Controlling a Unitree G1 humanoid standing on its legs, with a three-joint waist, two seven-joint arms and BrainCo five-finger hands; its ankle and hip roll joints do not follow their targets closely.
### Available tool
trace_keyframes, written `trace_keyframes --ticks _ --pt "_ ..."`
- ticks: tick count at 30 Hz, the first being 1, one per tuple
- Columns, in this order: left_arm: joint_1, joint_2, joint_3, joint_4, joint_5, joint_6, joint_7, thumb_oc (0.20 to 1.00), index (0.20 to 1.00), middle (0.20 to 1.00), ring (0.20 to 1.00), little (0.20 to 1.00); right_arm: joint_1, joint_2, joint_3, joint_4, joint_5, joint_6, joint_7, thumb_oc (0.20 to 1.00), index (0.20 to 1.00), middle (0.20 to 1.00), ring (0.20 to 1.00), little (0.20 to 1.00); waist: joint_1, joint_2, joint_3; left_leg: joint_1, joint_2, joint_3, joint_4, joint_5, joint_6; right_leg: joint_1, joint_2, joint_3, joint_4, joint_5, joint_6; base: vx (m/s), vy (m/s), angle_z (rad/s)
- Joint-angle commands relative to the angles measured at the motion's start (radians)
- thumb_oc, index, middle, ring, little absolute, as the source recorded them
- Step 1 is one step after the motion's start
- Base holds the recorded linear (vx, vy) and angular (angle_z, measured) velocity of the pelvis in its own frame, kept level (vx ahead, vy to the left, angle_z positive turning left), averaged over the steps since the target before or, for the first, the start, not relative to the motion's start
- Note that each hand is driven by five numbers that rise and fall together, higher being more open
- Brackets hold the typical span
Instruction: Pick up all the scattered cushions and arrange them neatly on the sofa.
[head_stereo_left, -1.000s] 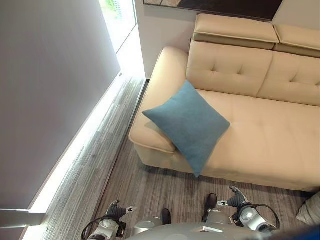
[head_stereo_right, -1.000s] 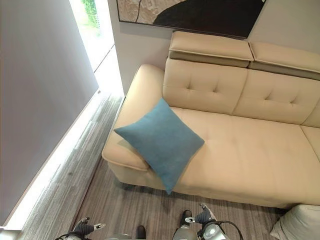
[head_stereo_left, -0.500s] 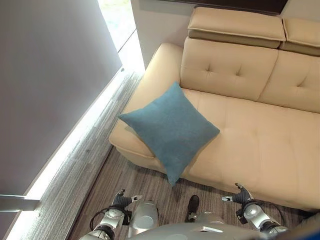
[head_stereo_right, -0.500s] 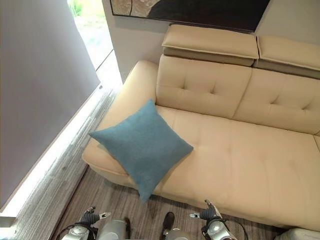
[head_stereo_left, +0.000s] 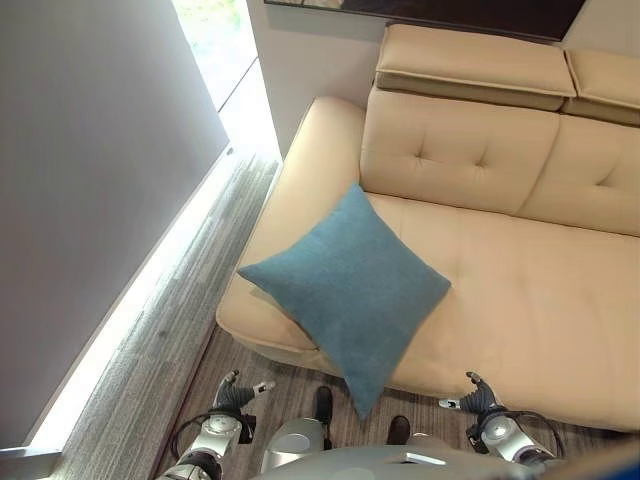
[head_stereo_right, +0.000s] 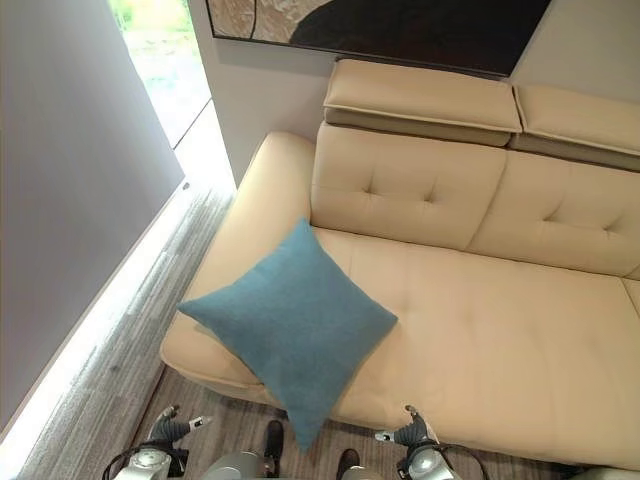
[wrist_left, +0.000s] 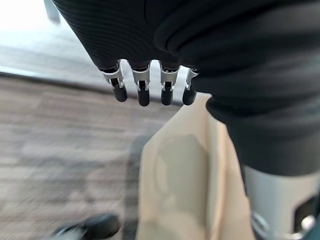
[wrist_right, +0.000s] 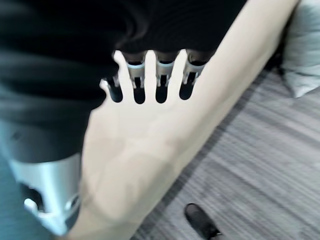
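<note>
The view has shifted closer to the sofa (head_stereo_left: 520, 290); the cushion (head_stereo_left: 350, 285) lies askew (corner overhanging). Left robot hand (wrist_left: 150, 90) and right robot hand (wrist_right: 150, 82) hang straight-fingered, empty, so straightening remains.

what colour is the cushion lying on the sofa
The cushion is plain teal blue, on the beige sofa; clearest in the left eye view.

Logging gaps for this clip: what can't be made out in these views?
- Sofa: its right end is cut off by the edge of both eye views.
- Grey cushion on the floor: cut off at the right wrist view's edge and blurred.
- Blue cushion: it hides the seat's front edge beneath it.
- Wall picture: cropped by the top edge.
</note>
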Motion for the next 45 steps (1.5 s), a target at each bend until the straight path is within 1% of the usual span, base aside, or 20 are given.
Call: trace_keyframes --ticks 1,2,3,4,5,6,8,9,10,11,14,19,26,27,28,33,35,37,41,45 --pt "-0.003 0.010 0.033 -0.034 0.017 -0.035 0.059 1.000 1.000 1.000 1.000 1.000 -0.040 -0.029 0.007 -0.023 0.019 -0.017 -0.023 1.000 1.000 1.000 1.000 1.000 0.020 -0.020 -0.021 -0.031 0.020 -0.027 0.094 -0.123 -0.029 -0.020 -0.029 0.038 0.041 0.001 0.068 0.06 0.061 -0.18" --pt "-0.002 0.023 0.043 -0.063 0.014 -0.038 0.064 1.000 1.000 1.000 1.000 1.000 -0.041 -0.032 0.004 -0.045 0.022 -0.019 -0.023 1.000 1.000 1.000 1.000 1.000 0.019 -0.019 -0.022 -0.027 0.019 -0.023 0.088 -0.123 -0.028 -0.022 -0.031 0.037 0.041 0.004 0.071 0.08 0.032 -0.13" --pt "-0.008 0.046 0.040 -0.078 0.010 -0.037 0.071 1.000 1.000 1.000 1.000 1.000 -0.121 -0.045 0.008 -0.084 0.040 0.031 -0.029 1.000 1.000 1.000 1.000 1.000 0.030 -0.022 -0.025 -0.020 0.019 -0.026 0.086 -0.126 -0.030 -0.015 -0.033 0.031 0.038 0.002 0.072 0.05 0.015 -0.08" --pt "-0.008 0.047 0.040 -0.078 0.010 -0.037 0.071 1.000 1.000 1.000 1.000 1.000 -0.121 -0.045 0.008 -0.084 0.040 0.032 -0.028 1.000 1.000 1.000 1.000 1.000 0.029 -0.022 -0.027 -0.023 0.019 -0.027 0.086 -0.124 -0.029 -0.018 -0.033 0.031 0.037 0.004 0.072 0.04 -0.003 -0.09" --pt "-0.003 0.067 0.069 -0.124 0.006 -0.034 0.075 1.000 1.000 1.000 1.000 1.000 -0.084 -0.077 -0.008 -0.234 0.033 0.015 -0.001 1.000 1.000 1.000 1.000 1.000 0.023 -0.024 -0.029 -0.022 0.020 -0.021 0.078 -0.123 -0.028 -0.023 -0.034 0.032 0.039 0.005 0.075 0.01 0.000 -0.05" --pt "0.012 0.094 0.098 -0.190 -0.001 -0.034 0.074 1.000 1.000 1.000 1.000 1.000 -0.042 -0.108 -0.018 -0.270 0.034 -0.003 0.013 1.000 1.000 1.000 1.000 1.000 0.018 -0.027 -0.028 -0.017 0.020 -0.015 0.071 -0.121 -0.027 -0.024 -0.036 0.035 0.036 0.010 0.077 0.00 0.000 0.00" --pt "0.061 0.143 0.136 -0.311 0.052 -0.024 0.067 1.000 1.000 1.000 1.000 1.000 -0.006 -0.113 -0.025 -0.221 0.031 -0.007 0.030 1.000 1.000 1.000 1.000 1.000 0.018 -0.023 -0.023 -0.009 0.018 -0.006 0.059 -0.121 -0.024 -0.024 -0.040 0.032 0.028 0.016 0.082 0.02 -0.005 0.01" --pt "0.061 0.143 0.136 -0.311 0.052 -0.024 0.067 1.000 1.000 1.000 1.000 1.000 -0.006 -0.113 -0.025 -0.221 0.031 -0.007 0.030 1.000 1.000 1.000 1.000 1.000 0.018 -0.023 -0.023 -0.009 0.018 -0.006 0.058 -0.121 -0.024 -0.024 -0.040 0.031 0.028 0.016 0.082 0.04 0.005 -0.24" --pt "0.072 0.162 0.145 -0.348 0.090 -0.015 0.073 1.000 1.000 1.000 1.000 1.000 -0.006 -0.111 -0.030 -0.193 0.029 -0.006 0.030 1.000 1.000 1.000 1.000 1.000 0.020 -0.017 -0.023 -0.003 0.017 -0.004 0.053 -0.121 -0.025 -0.020 -0.042 0.028 0.023 0.017 0.085 0.06 0.015 -0.25" --pt "0.096 0.194 0.169 -0.447 0.142 -0.012 0.078 1.000 1.000 1.000 1.000 1.000 -0.009 -0.112 -0.043 -0.163 0.027 -0.004 0.030 1.000 1.000 1.000 1.000 1.000 0.025 -0.007 -0.025 0.006 0.015 -0.006 0.041 -0.120 -0.027 -0.013 -0.045 0.023 0.016 0.018 0.088 0.08 0.016 -0.15" --pt "0.105 0.234 0.209 -0.572 0.178 -0.015 0.085 1.000 1.000 1.000 1.000 1.000 -0.012 -0.112 -0.058 -0.125 0.025 0.006 0.036 1.000 1.000 1.000 1.000 1.000 0.030 0.007 -0.027 0.021 0.013 -0.006 0.023 -0.118 -0.032 -0.001 -0.047 0.014 0.003 0.019 0.091 0.06 0.005 -0.06" --pt "0.046 0.281 0.226 -0.679 0.211 -0.015 0.101 1.000 1.000 1.000 1.000 1.000 -0.016 -0.118 -0.077 -0.113 0.040 0.015 0.042 1.000 1.000 1.000 1.000 1.000 0.018 0.032 -0.026 0.034 0.008 -0.003 0.000 -0.116 -0.037 0.008 -0.050 0.004 -0.016 0.022 0.096 0.05 0.016 0.02" --pt "-0.111 0.300 0.158 -0.638 0.169 -0.012 0.118 1.000 1.000 1.000 1.000 1.000 -0.035 -0.109 -0.113 -0.178 0.150 0.003 0.026 1.000 1.000 1.000 1.000 1.000 -0.028 0.062 -0.014 0.026 0.005 0.007 -0.004 -0.118 -0.036 -0.013 -0.052 0.018 -0.023 0.029 0.097 0.01 0.037 -0.01" --pt "-0.113 0.300 0.157 -0.636 0.169 -0.013 0.118 1.000 1.000 1.000 1.000 1.000 -0.036 -0.109 -0.114 -0.178 0.150 0.004 0.026 1.000 1.000 1.000 1.000 1.000 -0.027 0.063 -0.013 0.026 0.005 0.007 -0.004 -0.118 -0.036 -0.014 -0.052 0.019 -0.022 0.029 0.097 -0.03 0.063 -0.08" --pt "-0.156 0.297 0.132 -0.613 0.151 -0.010 0.124 1.000 1.000 1.000 1.000 1.000 -0.051 -0.101 -0.117 -0.198 0.179 -0.003 0.015 1.000 1.000 1.000 1.000 1.000 -0.043 0.069 -0.001 0.018 0.003 0.014 -0.003 -0.119 -0.034 -0.031 -0.053 0.027 -0.019 0.032 0.098 -0.05 0.052 -0.08" --pt "-0.253 0.293 0.082 -0.552 0.106 -0.012 0.133 1.000 1.000 1.000 1.000 1.000 -0.091 -0.080 -0.118 -0.252 0.239 -0.015 -0.010 1.000 1.000 1.000 1.000 1.000 -0.065 0.077 0.031 -0.029 0.005 0.030 0.008 -0.114 -0.029 -0.093 -0.055 0.052 -0.004 0.042 0.098 -0.08 0.048 -0.20" --pt "-0.309 0.304 0.052 -0.525 0.099 -0.010 0.134 1.000 1.000 1.000 1.000 1.000 -0.110 -0.063 -0.110 -0.269 0.264 -0.021 -0.015 1.000 1.000 1.000 1.000 1.000 -0.075 0.075 0.048 -0.067 0.007 0.037 0.022 -0.111 -0.027 -0.133 -0.058 0.063 0.007 0.049 0.097 -0.16 0.056 -0.20" --pt "-0.430 0.328 -0.010 -0.454 0.085 -0.009 0.136 1.000 1.000 1.000 1.000 1.000 -0.151 -0.042 -0.085 -0.306 0.293 -0.034 -0.023 1.000 1.000 1.000 1.000 1.000 -0.092 0.066 0.078 -0.135 0.008 0.043 0.048 -0.105 -0.025 -0.204 -0.061 0.084 0.027 0.066 0.094 -0.22 0.063 -0.17" --pt "-0.610 0.381 -0.100 -0.334 0.070 -0.005 0.123 1.000 1.000 1.000 1.000 1.000 -0.212 -0.019 -0.022 -0.323 0.305 -0.043 -0.023 1.000 1.000 1.000 1.000 1.000 -0.110 0.044 0.110 -0.237 0.011 0.065 0.095 -0.098 -0.024 -0.302 -0.068 0.111 0.048 0.100 0.095 -0.15 0.055 -0.08" --pt "-0.701 0.373 -0.123 -0.253 -0.015 -0.018 0.093 1.000 1.000 1.000 1.000 1.000 -0.234 -0.003 0.019 -0.323 0.318 -0.043 -0.008 1.000 1.000 1.000 1.000 1.000 -0.119 0.027 0.133 -0.280 0.011 0.077 0.118 -0.096 -0.023 -0.343 -0.077 0.122 0.055 0.118 0.096 -0.06 0.035 -0.31"
